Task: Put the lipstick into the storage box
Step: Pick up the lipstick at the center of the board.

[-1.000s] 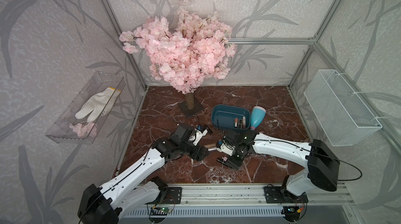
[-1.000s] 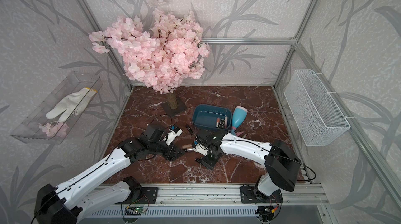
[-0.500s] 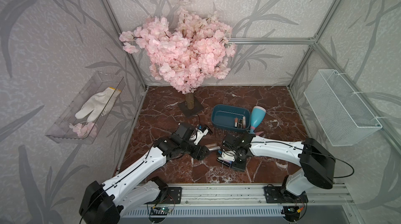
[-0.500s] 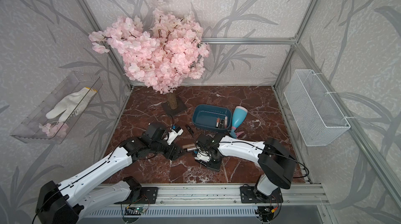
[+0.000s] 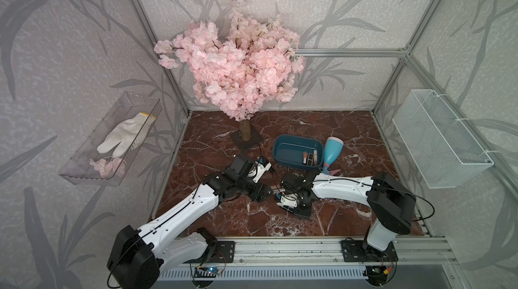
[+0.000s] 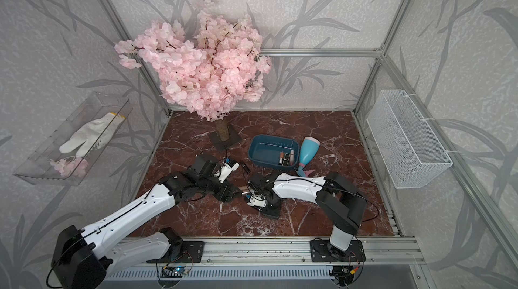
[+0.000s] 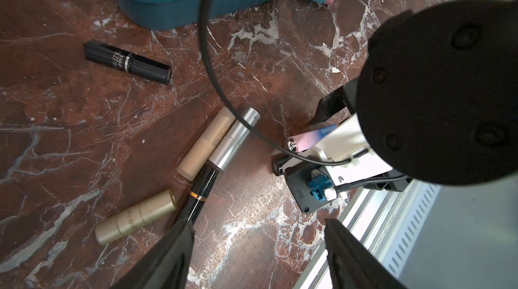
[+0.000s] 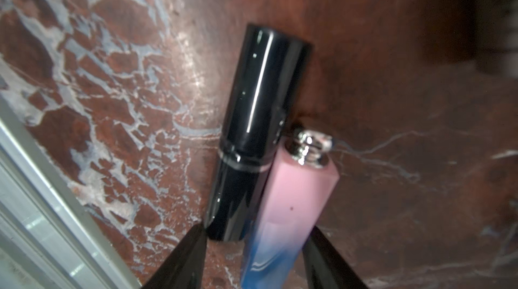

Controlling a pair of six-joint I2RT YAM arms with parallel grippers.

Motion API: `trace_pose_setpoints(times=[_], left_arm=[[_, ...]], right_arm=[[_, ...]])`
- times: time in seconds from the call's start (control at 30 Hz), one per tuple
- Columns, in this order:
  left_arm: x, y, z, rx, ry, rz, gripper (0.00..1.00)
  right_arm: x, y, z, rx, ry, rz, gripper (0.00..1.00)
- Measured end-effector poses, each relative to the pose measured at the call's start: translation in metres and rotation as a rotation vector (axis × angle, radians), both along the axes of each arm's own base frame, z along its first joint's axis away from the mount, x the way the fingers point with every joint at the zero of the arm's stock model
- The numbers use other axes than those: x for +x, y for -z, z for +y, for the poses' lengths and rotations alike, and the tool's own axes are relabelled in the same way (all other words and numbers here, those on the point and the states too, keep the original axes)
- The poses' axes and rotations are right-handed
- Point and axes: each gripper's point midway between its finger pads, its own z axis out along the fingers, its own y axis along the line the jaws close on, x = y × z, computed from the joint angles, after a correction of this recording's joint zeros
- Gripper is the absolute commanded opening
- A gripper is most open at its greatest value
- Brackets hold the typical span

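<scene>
The right end effector (image 8: 255, 230) is low over the red-brown marble tabletop (image 5: 353, 128), near the middle of its front edge. Its fingers straddle a pink-to-blue square lipstick tube (image 8: 291, 203). A glossy black cylindrical lipstick (image 8: 258, 122) lies against that tube, its end at one fingertip. Whether the fingers actually pinch, I cannot tell. The left end effector (image 7: 258, 226) hangs open just beside it with nothing between its fingers, near a huddle of a beige tube (image 7: 207, 144), a silver tube (image 7: 234, 139) and a gold tube (image 7: 134, 217). The shallow teal-blue plastic storage box (image 5: 286, 149) sits further back, right of centre, with a few tubes (image 5: 309, 157) at its right end.
</scene>
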Motion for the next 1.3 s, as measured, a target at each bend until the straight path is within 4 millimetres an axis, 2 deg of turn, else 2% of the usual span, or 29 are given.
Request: trace_pose_setpoints(times=[0.23,0.53,0.83,0.97,1.3], left_arm=[[0.002,0.0,0.001,0.005,-0.007,-0.007,0.77],[0.006,-0.002,-0.001,-0.006,-0.011,-0.024,0.77],[0.013,-0.002,-0.007,0.001,-0.011,-0.016,0.77],[0.015,-0.001,-0.008,0.002,-0.012,-0.016,0.77],[0.019,-0.004,-0.006,0.002,-0.041,-0.032,0.77]], right_arm=[[0.006,0.0,-0.002,-0.008,0.028,0.012,0.53],[0.016,0.0,-0.003,0.005,0.07,0.009,0.34],[0.02,0.001,-0.004,-0.004,0.084,-0.008,0.28],[0.023,-0.001,-0.004,-0.007,0.092,-0.021,0.22],[0.038,-0.018,0.005,0.013,0.124,-0.077,0.2]])
